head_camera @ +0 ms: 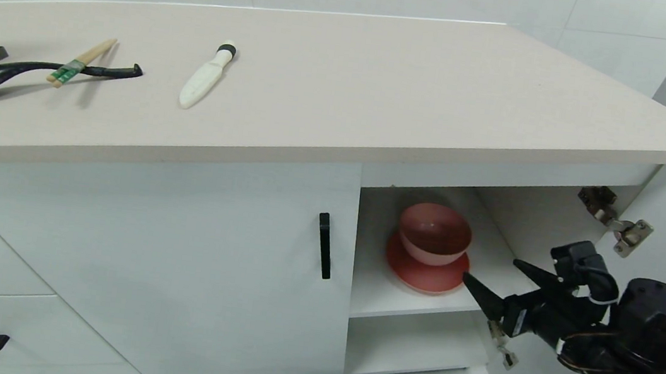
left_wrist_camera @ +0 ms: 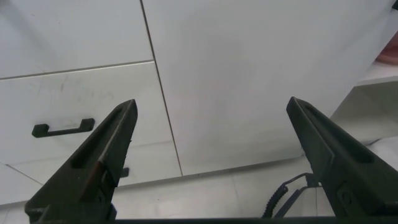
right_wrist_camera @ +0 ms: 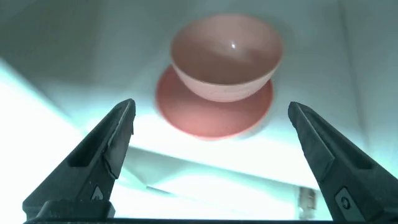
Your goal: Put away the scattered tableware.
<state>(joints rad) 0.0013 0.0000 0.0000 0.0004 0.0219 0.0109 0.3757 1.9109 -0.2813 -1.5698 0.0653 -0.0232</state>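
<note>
Right pincer (head_camera: 491,271), spread and empty, faces a pink bowl (head_camera: 434,232) on a red plate (head_camera: 424,274) on the shelf (head_camera: 377,293). At ten o'clock on the bench (head_camera: 383,91), a white knife (head_camera: 203,79) looks light, stiff and slippery; grasp mid-length.

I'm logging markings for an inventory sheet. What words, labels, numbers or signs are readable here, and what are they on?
No text is readable.
Green band on the chopsticks: may carry print, too small to read.
Small mark on a finger of the right claw: too blurred to read.
Bowl, plate, cupboard door, worktop: no lettering visible.
</note>
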